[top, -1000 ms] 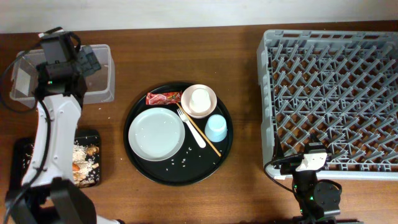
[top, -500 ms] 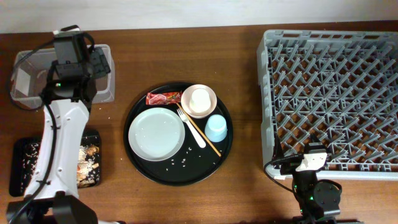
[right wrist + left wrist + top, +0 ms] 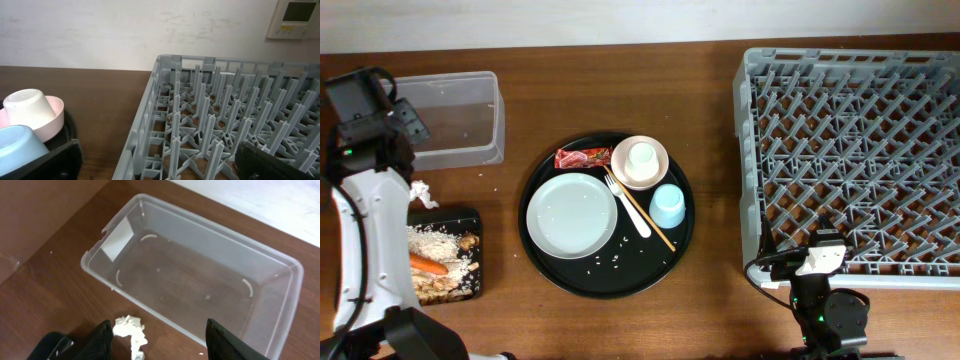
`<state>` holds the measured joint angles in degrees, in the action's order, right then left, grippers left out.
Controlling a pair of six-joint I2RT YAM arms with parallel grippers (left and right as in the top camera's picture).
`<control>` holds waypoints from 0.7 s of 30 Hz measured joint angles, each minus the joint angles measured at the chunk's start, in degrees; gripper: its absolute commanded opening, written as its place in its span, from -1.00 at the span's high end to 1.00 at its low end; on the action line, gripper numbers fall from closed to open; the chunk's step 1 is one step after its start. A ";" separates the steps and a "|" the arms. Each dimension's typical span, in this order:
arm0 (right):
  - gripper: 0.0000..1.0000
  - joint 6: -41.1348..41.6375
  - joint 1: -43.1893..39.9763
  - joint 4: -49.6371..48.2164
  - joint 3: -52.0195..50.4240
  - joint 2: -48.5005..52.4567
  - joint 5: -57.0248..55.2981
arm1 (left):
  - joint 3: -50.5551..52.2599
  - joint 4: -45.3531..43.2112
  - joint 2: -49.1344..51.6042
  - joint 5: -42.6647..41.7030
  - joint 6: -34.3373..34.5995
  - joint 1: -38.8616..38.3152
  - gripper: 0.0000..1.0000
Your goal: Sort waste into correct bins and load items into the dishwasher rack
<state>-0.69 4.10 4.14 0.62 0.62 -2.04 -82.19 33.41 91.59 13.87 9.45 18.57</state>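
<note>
The left pincer (image 3: 162, 342) hangs over the worktop (image 3: 710, 100) at the near long side of the clear plastic tub (image 3: 190, 280). Its fingers stand apart with nothing gripped between them. Below it, the crumpled white tissue (image 3: 130, 334) lies on the wood just outside the tub's wall, closer to the left finger, and the tub itself looks empty apart from a few specks.

Seen from overhead, the tissue sits between the tub and the shallow black rectangular tray (image 3: 455, 215). That tray carries white rice (image 3: 430, 242) and an orange carrot (image 3: 428, 265). A darker bit at its right edge may be the brown chunk, but it is too small to tell for sure.

The big round black tray (image 3: 560, 272) lies mid-worktop. On it the pale grey plate (image 3: 571, 215) is at the left and the red snack wrapper (image 3: 582, 157) just above the plate. The pinkish-white bowl (image 3: 655, 172) sits at the top with the small white cup (image 3: 640, 157) standing inside it, and the light blue cup (image 3: 667, 206) is just below the bowl. The white fork (image 3: 625, 205) and the wooden chopsticks (image 3: 655, 230) lie slantwise between plate and blue cup, and a few rice grains dot the tray's lower part.

The grey dishwasher rack (image 3: 850, 150) fills the right side and holds nothing. The right pincer (image 3: 160, 165) rests at the rack's near left corner with its fingers spread wide and gripping nothing.
</note>
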 measured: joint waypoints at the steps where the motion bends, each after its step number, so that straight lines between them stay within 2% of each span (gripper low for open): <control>1: -0.97 -0.04 0.00 0.00 0.00 0.00 0.02 | 0.00 0.28 0.00 -0.26 0.02 0.44 -0.20; 3: -0.97 -0.02 0.00 0.00 0.00 0.00 0.02 | 0.00 1.57 0.02 -0.68 0.00 0.63 -0.40; 4: -0.97 -0.04 0.00 0.00 0.00 0.00 0.00 | 0.00 1.99 0.00 -0.94 0.22 0.63 -0.43; 13: -0.97 -0.02 0.00 0.00 0.00 0.00 0.02 | 0.00 7.19 0.39 2.01 0.22 1.11 -0.42; 21: -0.97 -0.04 0.00 0.00 0.00 0.00 0.02 | 0.00 11.85 1.18 0.98 0.17 5.77 -0.42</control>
<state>-0.73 4.10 4.14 0.62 0.62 -2.02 -82.19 45.25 92.77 14.85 9.63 24.34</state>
